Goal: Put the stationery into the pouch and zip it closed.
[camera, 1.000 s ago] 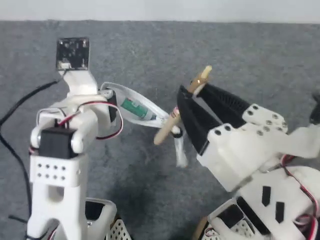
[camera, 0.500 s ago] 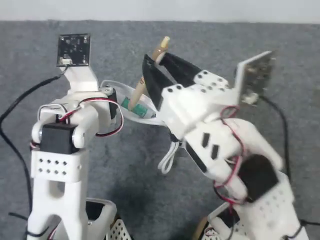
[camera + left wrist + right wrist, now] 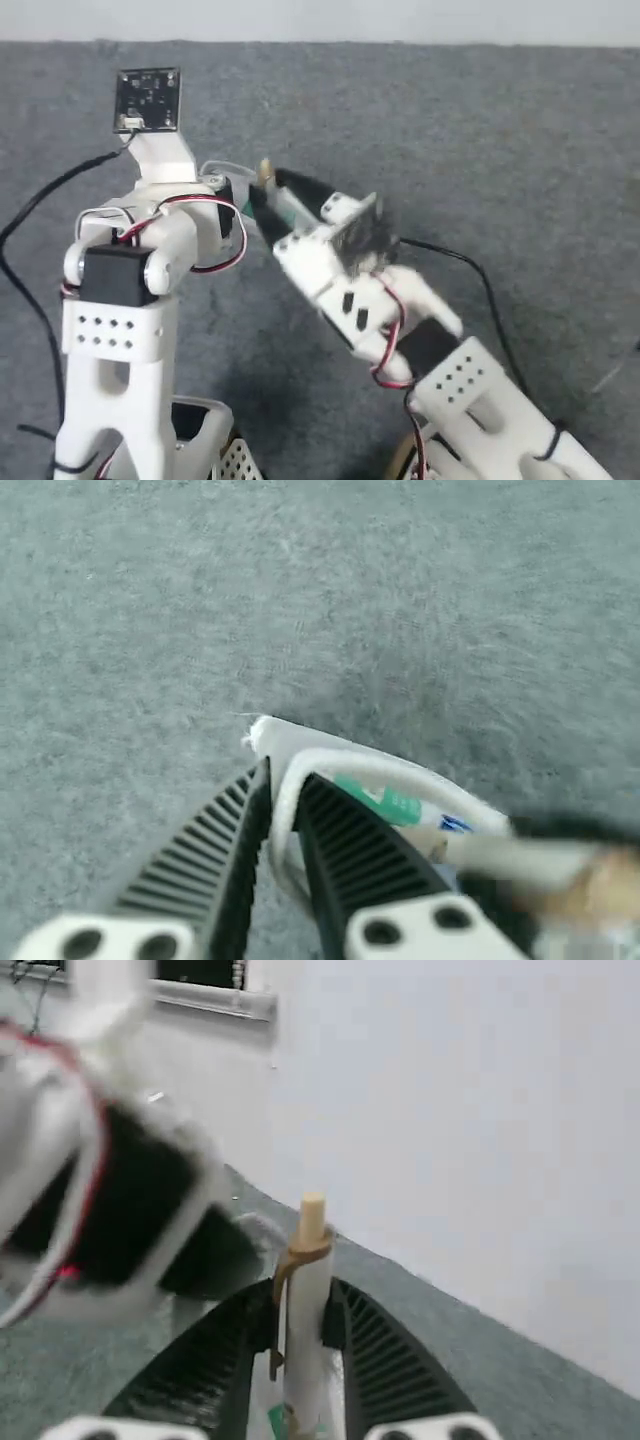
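Arms meet left of centre in the high view. Left arm (image 3: pixel 130 270) stands upright at the left. Right arm (image 3: pixel 400 320) reaches in from the lower right over the grey mat (image 3: pixel 520 140). Right gripper (image 3: pixel 272 195) is clamped on a tan pen (image 3: pixel 266 172), with the pen's end sticking out past the black fingers. The pen sits right at the pouch (image 3: pixel 220 168), whose white rim shows just beside the left arm's wrist.

Left wrist view: left gripper (image 3: pixel 282 778) is almost fully closed, with both ribbed fingers pinching the pouch's white rim and only the rim's thickness between them. Pouch wall is clear, and a green-labelled item (image 3: pixel 385 802) lies inside, just past the fingers. The pen comes in blurred at the pouch's far end, with a dark shape next to it. Can't tell whether its tip is inside the opening. Grey mat underneath.

Right wrist view: right gripper's fingers are drawn in tight on the pen, touching it on both sides. The pen stands upright between them, clip band near its top end. Left arm is a close blur beyond it, with a white wall (image 3: pixel 480 1110) behind.
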Action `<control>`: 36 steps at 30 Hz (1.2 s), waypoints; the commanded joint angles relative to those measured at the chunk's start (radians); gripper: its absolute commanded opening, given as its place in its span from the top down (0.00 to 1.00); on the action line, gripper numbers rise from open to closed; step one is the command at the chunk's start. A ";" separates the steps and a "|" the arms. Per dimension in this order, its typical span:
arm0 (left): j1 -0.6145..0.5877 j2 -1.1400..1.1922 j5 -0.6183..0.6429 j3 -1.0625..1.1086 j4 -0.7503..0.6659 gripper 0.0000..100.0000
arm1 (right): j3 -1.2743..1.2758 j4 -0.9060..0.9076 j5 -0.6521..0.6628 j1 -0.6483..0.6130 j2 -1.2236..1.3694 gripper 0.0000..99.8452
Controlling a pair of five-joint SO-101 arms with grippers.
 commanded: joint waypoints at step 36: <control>-0.043 0.034 0.011 -0.019 0.006 0.99 | -0.160 0.576 0.040 0.030 -0.447 0.99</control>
